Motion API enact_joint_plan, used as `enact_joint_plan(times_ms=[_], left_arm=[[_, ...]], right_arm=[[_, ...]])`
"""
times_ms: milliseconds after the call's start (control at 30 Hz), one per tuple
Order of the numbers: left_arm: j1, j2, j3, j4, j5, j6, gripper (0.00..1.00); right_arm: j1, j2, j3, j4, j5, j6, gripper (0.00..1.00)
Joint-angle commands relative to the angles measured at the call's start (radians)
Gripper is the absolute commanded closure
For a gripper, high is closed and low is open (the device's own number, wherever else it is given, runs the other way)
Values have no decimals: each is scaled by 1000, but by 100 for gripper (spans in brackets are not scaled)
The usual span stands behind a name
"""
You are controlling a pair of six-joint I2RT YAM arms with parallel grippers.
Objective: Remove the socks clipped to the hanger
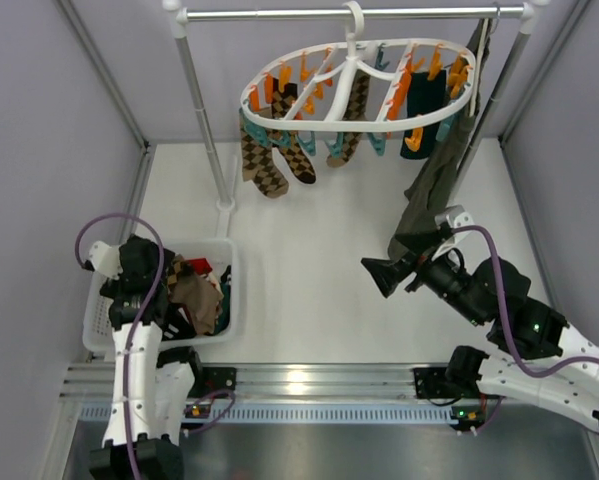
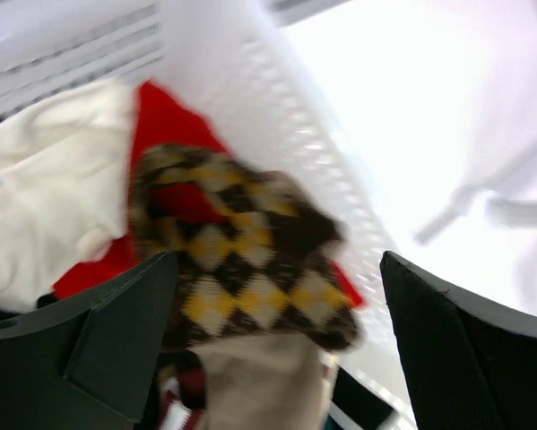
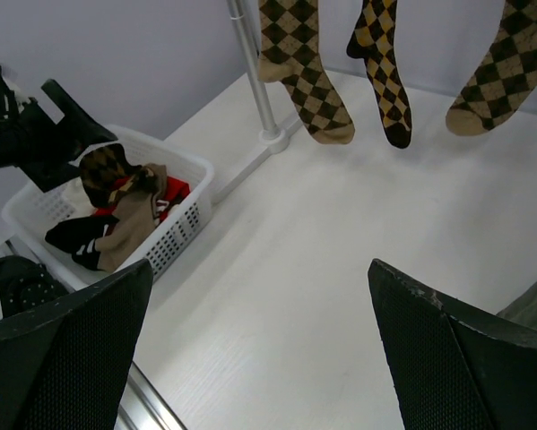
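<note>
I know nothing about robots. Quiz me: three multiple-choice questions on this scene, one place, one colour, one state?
1. The white basket sits: A. on the rail; B. beside the left arm; C. by the right arm.
2. The clips on the hanger are: A. pink and black; B. all white; C. orange and teal.
3. The right end effector is: A. open and empty; B. shut on a sock; C. hidden.
Answers: 1 B, the top view shows it. 2 C, both colours line the frame. 3 A, its fingers stand apart, nothing between.
</note>
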State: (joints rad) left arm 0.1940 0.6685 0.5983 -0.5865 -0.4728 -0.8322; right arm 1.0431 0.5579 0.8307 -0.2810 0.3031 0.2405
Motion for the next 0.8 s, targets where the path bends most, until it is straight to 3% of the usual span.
enact_joint_plan(times_ms=[0,133,267,500,767], left_arm=[[4,-32,107,22,164,137,2],[2,-134,150,25,345,191,1],[2,-101,185,16,450,255,1],[4,-136,219,11,575,236,1],[4,-121,275,100,899,265,1]], right_arm=[[-9,-21,2,5,28,14,1],[-9,-41,-10,12,24,8,1],[-9,-69,-45,43,1,-12,1],[-9,-52,-44,39,-9,-21,0],[-9,-46,-73,78,-21,-36,0]])
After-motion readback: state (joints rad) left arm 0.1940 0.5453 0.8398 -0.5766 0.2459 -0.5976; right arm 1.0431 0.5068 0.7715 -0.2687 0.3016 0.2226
